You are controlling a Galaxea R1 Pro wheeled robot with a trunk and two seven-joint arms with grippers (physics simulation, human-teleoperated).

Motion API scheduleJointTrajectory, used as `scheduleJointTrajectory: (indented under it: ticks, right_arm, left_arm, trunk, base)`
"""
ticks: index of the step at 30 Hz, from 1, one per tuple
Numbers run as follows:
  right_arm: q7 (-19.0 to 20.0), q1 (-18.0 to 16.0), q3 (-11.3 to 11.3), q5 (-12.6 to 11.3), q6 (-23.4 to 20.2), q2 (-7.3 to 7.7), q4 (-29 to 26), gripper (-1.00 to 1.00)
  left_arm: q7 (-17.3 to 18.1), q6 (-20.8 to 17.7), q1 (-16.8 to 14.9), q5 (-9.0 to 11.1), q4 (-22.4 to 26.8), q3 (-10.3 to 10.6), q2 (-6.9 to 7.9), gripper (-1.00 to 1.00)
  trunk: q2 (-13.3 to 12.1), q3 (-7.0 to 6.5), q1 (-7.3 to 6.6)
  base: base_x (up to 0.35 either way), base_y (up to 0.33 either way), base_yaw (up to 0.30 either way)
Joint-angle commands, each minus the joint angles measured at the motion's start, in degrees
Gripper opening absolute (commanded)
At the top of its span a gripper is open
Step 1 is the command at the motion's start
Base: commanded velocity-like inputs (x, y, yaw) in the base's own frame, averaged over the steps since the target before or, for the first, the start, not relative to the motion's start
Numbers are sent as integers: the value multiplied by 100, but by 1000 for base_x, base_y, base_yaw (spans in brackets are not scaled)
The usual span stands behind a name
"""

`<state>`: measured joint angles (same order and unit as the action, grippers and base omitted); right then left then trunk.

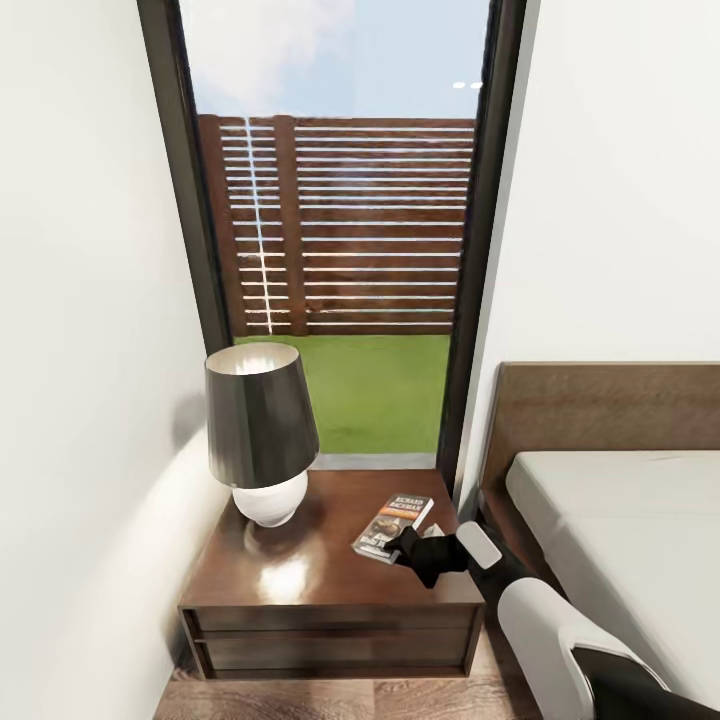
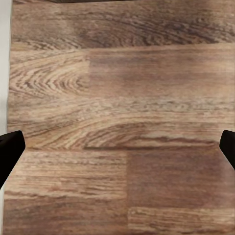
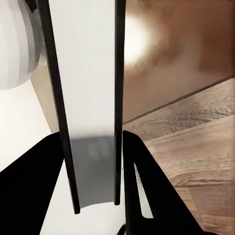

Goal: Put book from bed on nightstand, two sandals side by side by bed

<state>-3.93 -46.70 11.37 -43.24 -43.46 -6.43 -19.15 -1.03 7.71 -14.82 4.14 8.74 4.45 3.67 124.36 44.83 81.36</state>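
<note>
The book (image 1: 393,527) is held in our right gripper just above the nightstand (image 1: 330,590), near the right rear part of its glossy surface, and we see its dark cover with the orange band and white lettering facing up. Our right gripper (image 1: 408,548) reaches in from the bed side, its black jaws pinching the near edge of the book; in the right wrist view the book (image 3: 88,98) runs edge-on between the two dark fingers (image 3: 147,186), its pale page block framed by thin dark covers, and both fingers press against it. A lamp (image 1: 258,430) with a dark shade and a rounded white base stands on the left rear of the same surface, well apart from the book. The bed (image 1: 620,530) sits just beside the nightstand on the right, pale mattress on a brown frame with a low headboard. Behind, a tall dark-framed window (image 1: 340,230) shows grass and a slatted fence. In the left wrist view our left gripper (image 2: 117,152) hangs over the wood-plank floor (image 2: 117,98), jaws spread wide with nothing between them.
</note>
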Motion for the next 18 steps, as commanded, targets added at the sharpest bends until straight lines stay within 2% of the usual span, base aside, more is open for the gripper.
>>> scheduleJointTrajectory:
  ticks: [1,18]
  right_arm:
    - [-82,-8,29,-45,-22,-5,-9,-100]
    - [-238,-54,32,-53,-22,-8,-10,-100]
  left_arm:
    - [-11,20,-3,43,-4,47,3,100]
    - [-11,20,-3,43,-4,47,3,100]
  trunk:
    - [3,6,-1]
    - [3,6,-1]
  base:
    - [0,0,0]
    - [0,0,0]
